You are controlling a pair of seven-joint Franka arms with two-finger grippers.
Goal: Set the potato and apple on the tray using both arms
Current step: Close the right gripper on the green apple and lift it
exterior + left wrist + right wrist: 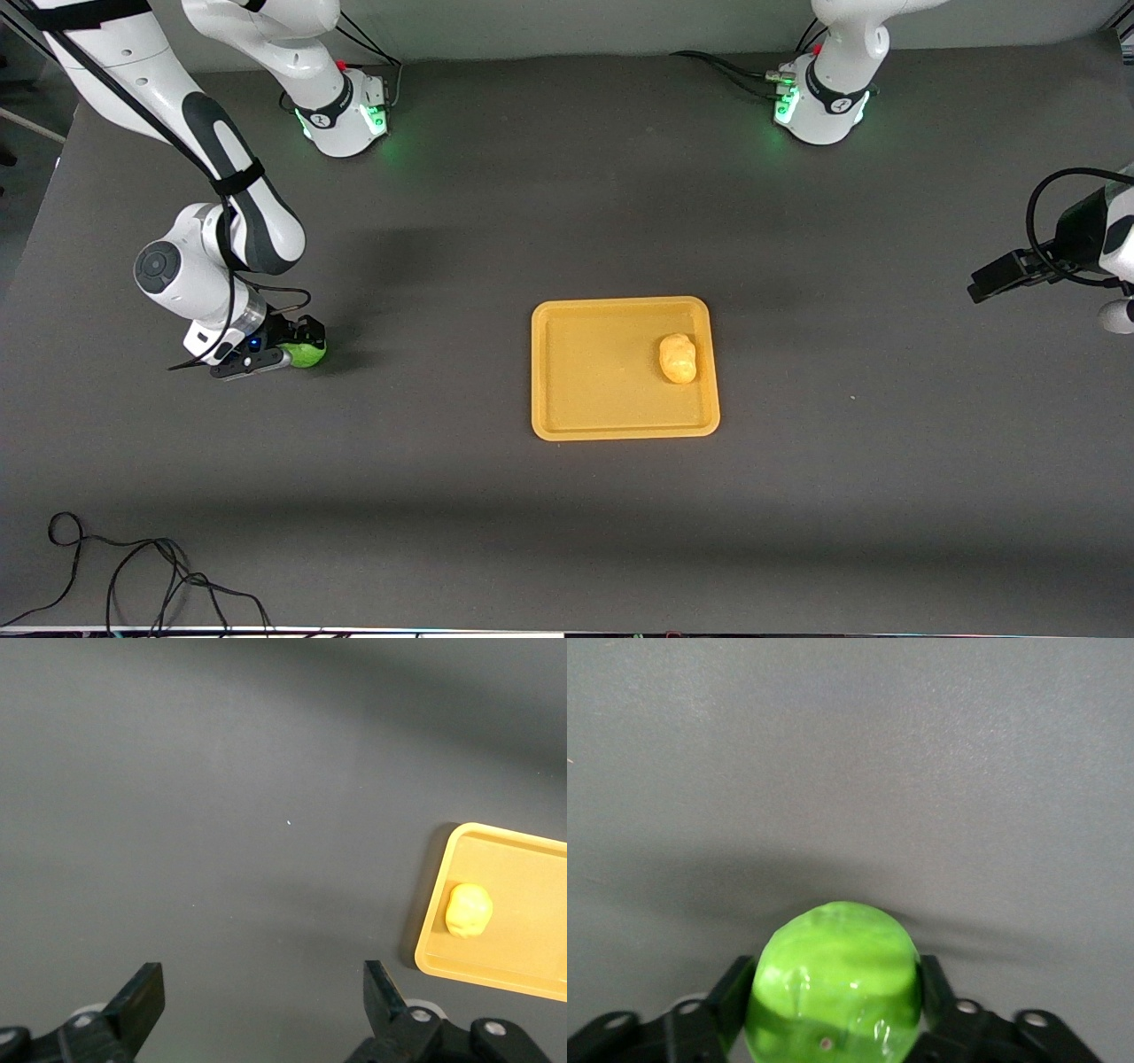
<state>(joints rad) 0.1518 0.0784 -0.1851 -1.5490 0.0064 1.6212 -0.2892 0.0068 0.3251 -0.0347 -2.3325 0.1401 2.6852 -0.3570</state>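
Front view: tray (567, 372) mid-table w/ potato (678, 358) already in it, by the rim toward the left arm's end. Right gripper (297, 353) is down at the table near the right arm's end, on the apple (306, 354). Left gripper (1005, 275) waits up over the left arm's end.

Left wrist view: fingers (142, 997) spread wide, nothing between; tray & potato well off.

Right wrist view: jaws pressed on both sides of the apple, which the front view half hides.

Risk: round smooth apple may squirt out on lift, or roll off the low rim if dropped.
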